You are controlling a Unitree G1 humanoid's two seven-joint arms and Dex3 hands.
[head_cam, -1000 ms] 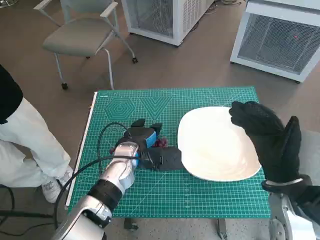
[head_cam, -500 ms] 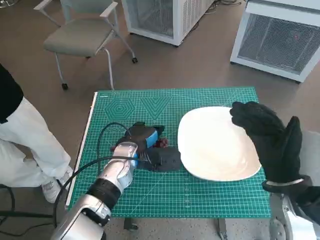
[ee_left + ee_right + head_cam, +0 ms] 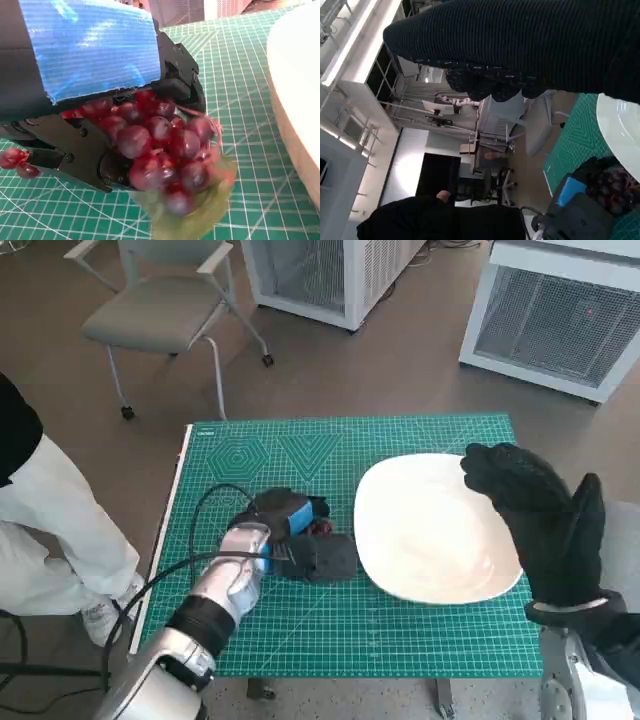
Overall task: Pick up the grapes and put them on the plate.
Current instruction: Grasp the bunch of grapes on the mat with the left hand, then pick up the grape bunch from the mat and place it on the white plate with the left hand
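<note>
The left hand grips the bunch of red grapes just beside the white plate — over the green mat's middle. The gloved right hand hovers empty, fingers spread, over the plate's edge at the worktop's right side.

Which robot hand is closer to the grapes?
The left hand. Its fingers are wrapped around the grapes on the green mat. The right hand is over the far side of the plate, away from them.
</note>
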